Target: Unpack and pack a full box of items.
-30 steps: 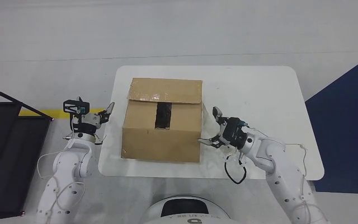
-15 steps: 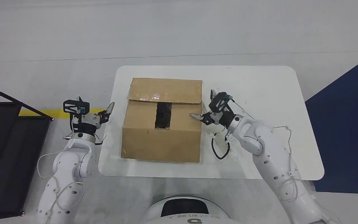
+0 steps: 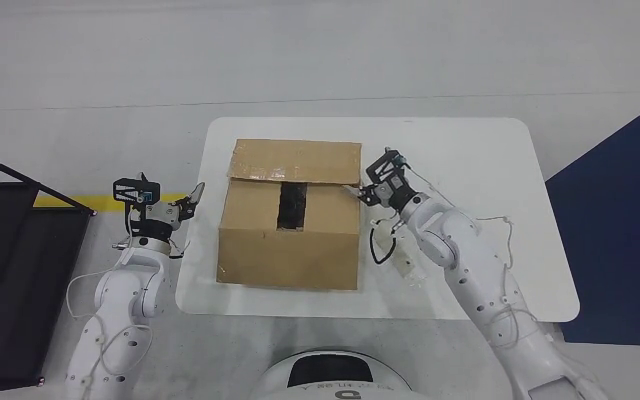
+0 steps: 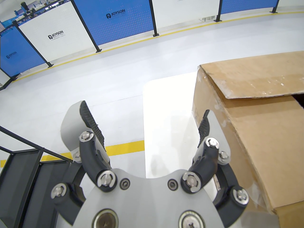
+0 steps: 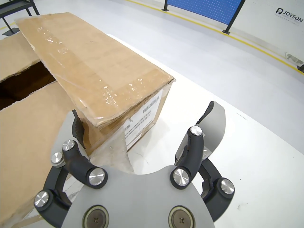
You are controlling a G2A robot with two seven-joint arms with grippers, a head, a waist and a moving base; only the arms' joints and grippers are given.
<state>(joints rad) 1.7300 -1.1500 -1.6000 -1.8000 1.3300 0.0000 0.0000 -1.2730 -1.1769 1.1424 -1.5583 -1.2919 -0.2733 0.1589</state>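
Note:
A brown cardboard box stands on the left half of the white table. Its top flaps lie nearly closed, with a dark gap between them. My right gripper is open at the box's right side, by the end of the far flap. One of its fingers sits against the box's upper edge and the other hangs over the table. My left gripper is open beside the table's left edge, a little apart from the box, with nothing between its fingers.
A black rack stands on the floor to the left. A blue panel is at the right. A bit of clear film lies on the table against the box's right side. Bare table stretches to the right of the box.
My right gripper has moved from the box's near right corner along its right side to the far flap's end. The left arm has not moved.

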